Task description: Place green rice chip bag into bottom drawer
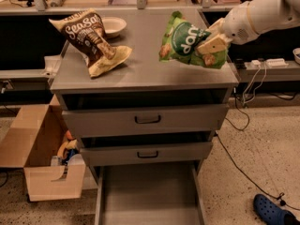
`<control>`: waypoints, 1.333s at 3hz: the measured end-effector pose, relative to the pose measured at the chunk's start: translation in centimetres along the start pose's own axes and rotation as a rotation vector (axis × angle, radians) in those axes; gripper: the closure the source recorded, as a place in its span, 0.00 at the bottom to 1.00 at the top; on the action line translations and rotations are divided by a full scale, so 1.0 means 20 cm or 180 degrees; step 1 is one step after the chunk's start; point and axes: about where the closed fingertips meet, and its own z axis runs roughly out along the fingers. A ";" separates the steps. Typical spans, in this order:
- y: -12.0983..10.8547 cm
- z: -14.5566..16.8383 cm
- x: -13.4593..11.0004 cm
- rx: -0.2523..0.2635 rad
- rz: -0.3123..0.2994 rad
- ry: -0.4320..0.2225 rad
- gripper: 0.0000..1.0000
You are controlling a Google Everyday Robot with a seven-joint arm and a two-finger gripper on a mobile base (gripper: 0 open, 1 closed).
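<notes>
- The gripper [213,44] hangs over the right side of the grey cabinet's top [145,67], its tan fingers [210,46] clamped on the right-hand part of the green rice chip bag [184,40]; the bag looks lifted clear of the top rather than resting on it
- The hold takes in only one side of a thin, slippery pouch; a quick swing could, I judge, let it slide out or twist and fall back onto the cabinet top
- The bottom drawer [147,198] stands pulled out at the foot of the cabinet, well below the bag; the way down runs past the cabinet's front edge and the two upper drawers [147,119], which both look a little ajar; a descent too close in could catch the hanging left part of the bag on a drawer front or a black handle
- Letting go too high or too far to the right of the cabinet could send so light a bag past the drawer's thin side wall and onto the floor, near the cables lying there
- The brown Sea Salt bag [91,41] and the white bowl [114,26] sit on the cabinet top's left side, well apart from the gripper; I see little risk there
- The bag is bright green and creased, tilted with its top towards the cabinet's rear; it bears large white lettering and round tan chips near both ends; it seems puffed and undamaged
</notes>
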 end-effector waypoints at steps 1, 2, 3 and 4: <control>0.18 -0.07 0.12 -0.0395 -0.0010 -0.0010 1.00; 0.42 -0.25 0.26 -0.0453 -0.0003 -0.0084 1.00; 0.62 -0.33 0.48 -0.0147 0.0091 0.0029 1.00; 0.68 -0.27 0.53 -0.0268 0.0147 0.0064 1.00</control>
